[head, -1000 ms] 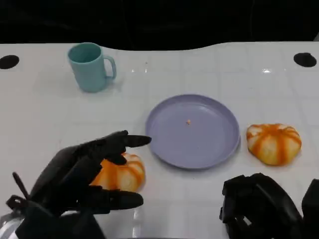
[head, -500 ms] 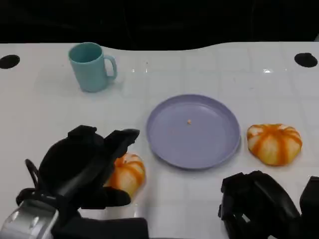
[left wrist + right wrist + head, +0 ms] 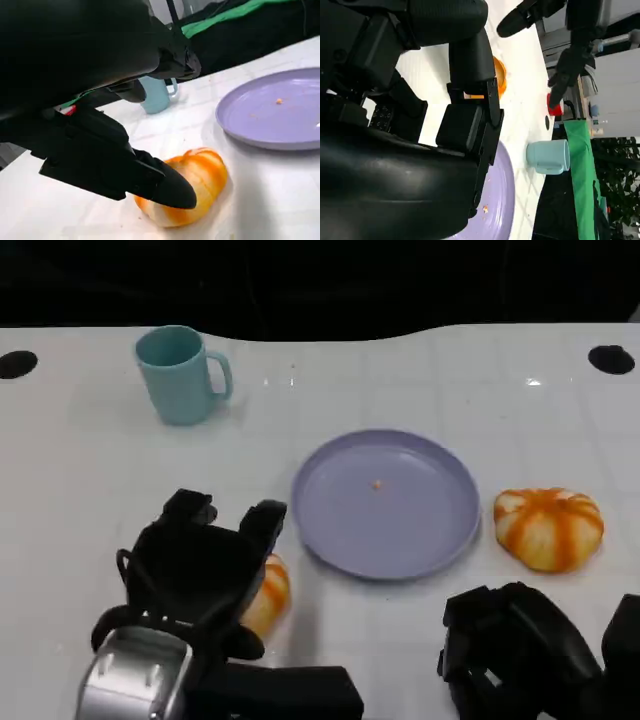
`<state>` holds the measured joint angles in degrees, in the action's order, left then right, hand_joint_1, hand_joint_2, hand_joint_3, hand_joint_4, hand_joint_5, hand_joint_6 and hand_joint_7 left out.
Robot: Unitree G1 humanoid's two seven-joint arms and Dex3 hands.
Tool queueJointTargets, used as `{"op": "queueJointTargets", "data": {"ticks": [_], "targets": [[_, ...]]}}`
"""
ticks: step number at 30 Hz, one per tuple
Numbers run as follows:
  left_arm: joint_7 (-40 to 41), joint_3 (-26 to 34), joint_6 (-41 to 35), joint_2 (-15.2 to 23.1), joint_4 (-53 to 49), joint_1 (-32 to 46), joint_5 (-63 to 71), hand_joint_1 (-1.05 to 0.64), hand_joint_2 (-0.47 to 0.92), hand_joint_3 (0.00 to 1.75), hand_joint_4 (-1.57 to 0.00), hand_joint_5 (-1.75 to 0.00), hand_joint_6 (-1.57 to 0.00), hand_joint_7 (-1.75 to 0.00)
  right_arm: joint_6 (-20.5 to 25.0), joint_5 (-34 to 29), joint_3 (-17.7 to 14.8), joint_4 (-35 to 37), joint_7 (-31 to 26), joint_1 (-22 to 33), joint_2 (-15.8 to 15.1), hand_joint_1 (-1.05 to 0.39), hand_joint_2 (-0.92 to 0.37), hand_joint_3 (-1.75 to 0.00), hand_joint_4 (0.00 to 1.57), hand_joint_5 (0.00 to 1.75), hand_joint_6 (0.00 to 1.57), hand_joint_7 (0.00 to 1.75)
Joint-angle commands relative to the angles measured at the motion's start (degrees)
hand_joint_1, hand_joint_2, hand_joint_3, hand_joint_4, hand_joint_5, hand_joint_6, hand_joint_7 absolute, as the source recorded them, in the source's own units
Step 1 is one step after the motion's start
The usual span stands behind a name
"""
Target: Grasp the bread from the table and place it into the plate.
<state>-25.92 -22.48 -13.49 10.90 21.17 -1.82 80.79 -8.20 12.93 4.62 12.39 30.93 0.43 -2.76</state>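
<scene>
An orange-striped bread (image 3: 270, 592) lies on the white table left of the lilac plate (image 3: 440, 540); my left hand (image 3: 205, 565) arches over it and hides most of it. In the left wrist view the bread (image 3: 202, 172) rests on the table with one finger (image 3: 160, 182) against its side, while the other fingers stay spread above it. The plate (image 3: 260, 122) holds just a crumb. A second striped bread (image 3: 548, 528) sits right of the plate. My right hand (image 3: 520, 655) rests low at the near right, fingers curled, holding nothing.
A teal mug (image 3: 182, 373) stands at the back left, also seen as the mug (image 3: 157, 95) behind the bread. Dark round holes (image 3: 611, 359) mark the table's far corners. The table's far edge runs along a black background.
My left hand has swung from beside the bread to over it and come down, covering more of it. The bread, plate and right hand have not moved.
</scene>
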Motion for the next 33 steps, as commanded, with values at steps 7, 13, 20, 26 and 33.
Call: {"op": "queueJointTargets", "data": {"ticks": [7, 13, 20, 26, 33], "targets": [[2.75, -3.03, -2.46, -0.62, -6.79, -1.98, 3.83, -0.30, 0.66, 0.02, -0.07, -0.67, -0.17, -0.01, -0.36, -0.23, -0.31, -0.41, -0.20, 0.65, -0.67, -1.05, -0.03, -1.38, 1.55, 1.30, 1.57, 1.03], [3.96, -3.91, -2.88, -0.62, -8.64, -2.34, 4.23, -0.22, 0.69, 0.03, -0.07, -0.69, -0.18, -0.01, -0.08, 0.36, -0.39, -0.59, 0.19, 0.83, -0.61, -1.05, -0.03, -1.39, 1.56, 1.31, 1.57, 1.04], [5.49, -4.04, -5.17, -2.27, -12.49, -3.47, 2.88, -0.32, 0.69, 0.03, -0.06, -0.72, -0.18, -0.01, -0.75, 0.19, -0.34, -0.36, 0.35, 0.85, -0.65, -1.05, -0.03, -1.39, 1.56, 1.31, 1.57, 1.04], [5.96, -4.17, -7.35, -3.46, -16.24, -4.96, 1.04, -0.33, 0.68, 0.02, -0.04, -0.72, -0.17, 0.00, -0.84, -0.06, -0.30, -0.34, 0.33, 0.89, -0.74, -1.05, -0.03, -1.39, 1.56, 1.31, 1.57, 1.04], [5.64, -4.56, -8.58, -3.64, -19.73, -6.76, -1.78, -0.51, 0.67, 0.01, -0.02, -0.72, -0.13, 0.00, -0.22, 0.01, -0.28, -0.76, 0.15, 1.02, -0.71, -1.05, -0.03, -1.39, 1.56, 1.31, 1.57, 1.04]]}}
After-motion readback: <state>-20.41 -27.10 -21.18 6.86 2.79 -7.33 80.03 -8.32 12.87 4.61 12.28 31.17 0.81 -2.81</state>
